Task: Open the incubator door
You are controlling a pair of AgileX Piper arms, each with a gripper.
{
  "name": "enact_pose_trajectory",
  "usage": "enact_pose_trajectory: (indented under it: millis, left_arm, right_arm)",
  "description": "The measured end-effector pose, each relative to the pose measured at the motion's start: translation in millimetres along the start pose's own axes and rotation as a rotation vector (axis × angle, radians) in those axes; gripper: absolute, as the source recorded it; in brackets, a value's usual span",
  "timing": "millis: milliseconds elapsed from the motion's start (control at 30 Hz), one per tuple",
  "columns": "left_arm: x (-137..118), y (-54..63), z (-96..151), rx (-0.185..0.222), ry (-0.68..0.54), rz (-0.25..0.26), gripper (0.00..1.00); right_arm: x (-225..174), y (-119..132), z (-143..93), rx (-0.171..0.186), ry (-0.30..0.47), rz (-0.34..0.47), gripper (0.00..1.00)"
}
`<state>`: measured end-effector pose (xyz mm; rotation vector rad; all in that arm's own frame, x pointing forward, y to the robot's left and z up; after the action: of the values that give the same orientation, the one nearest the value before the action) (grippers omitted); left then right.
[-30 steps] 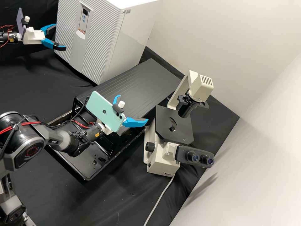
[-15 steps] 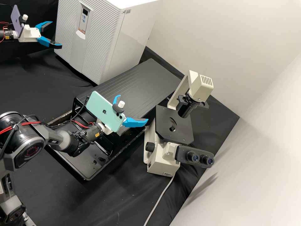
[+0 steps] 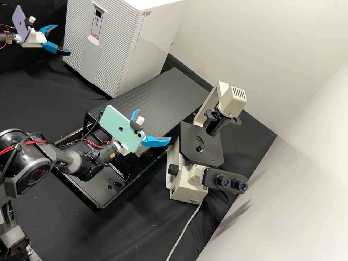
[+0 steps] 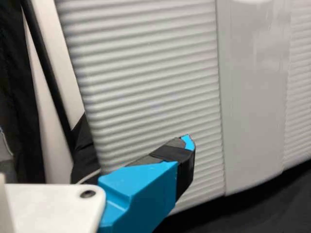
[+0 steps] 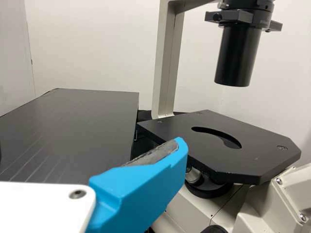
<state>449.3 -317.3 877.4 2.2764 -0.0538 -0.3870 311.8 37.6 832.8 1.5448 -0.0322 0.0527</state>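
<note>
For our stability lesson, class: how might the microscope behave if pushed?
The microscope would probably feel heavy, given its bulky base. Its vented housing sits high above the stage, so a high shove might rock it. The cable might drag.

The incubator (image 3: 156,50), a large white box with smooth side walls, stands upright on the black-covered table (image 3: 40,98), at upper left in the high view, where the frame's edge crops its top. The door (image 3: 117,47) is closed, its face flush with the body. It is pale grey-white with fine horizontal ribs, divided by a smooth vertical strip (image 3: 90,54). A control panel (image 3: 96,23) high on that strip carries a small dark display and blue buttons.
</note>
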Motion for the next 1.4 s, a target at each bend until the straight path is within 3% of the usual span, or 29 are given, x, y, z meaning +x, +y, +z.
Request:
enact_pose_trajectory:
  millis: [100,400,500,567,833,967,1400]
  left_arm:
    - [-2,7.9,2,0.063,-0.004,-0.025,1.00]
    - [-10,33.2,20,0.123,-0.097,0.024,1.00]
    - [-14,38.1,22,0.118,-0.150,0.058,1.00]
    - [-18,41.2,20,0.093,-0.178,0.085,1.00]
    - [-23,56.8,12,0.023,-0.242,0.104,1.00]
    - [-21,61.8,11,0.030,-0.248,0.115,1.00]
    - [-16,61.8,13,0.038,-0.263,0.119,1.00]
  right_arm:
    - [0,0,0,0.000,0.000,0.000,1.00]
    - [0,0,0,0.000,0.000,0.000,1.00]
    - [0,0,0,0.000,0.000,0.000,1.00]
    - [0,0,0,0.000,0.000,0.000,1.00]
    - [0,0,0,0.000,0.000,0.000,1.00]
    - [0,0,0,0.000,0.000,0.000,1.00]
    - [0,0,0,0.000,0.000,0.000,1.00]
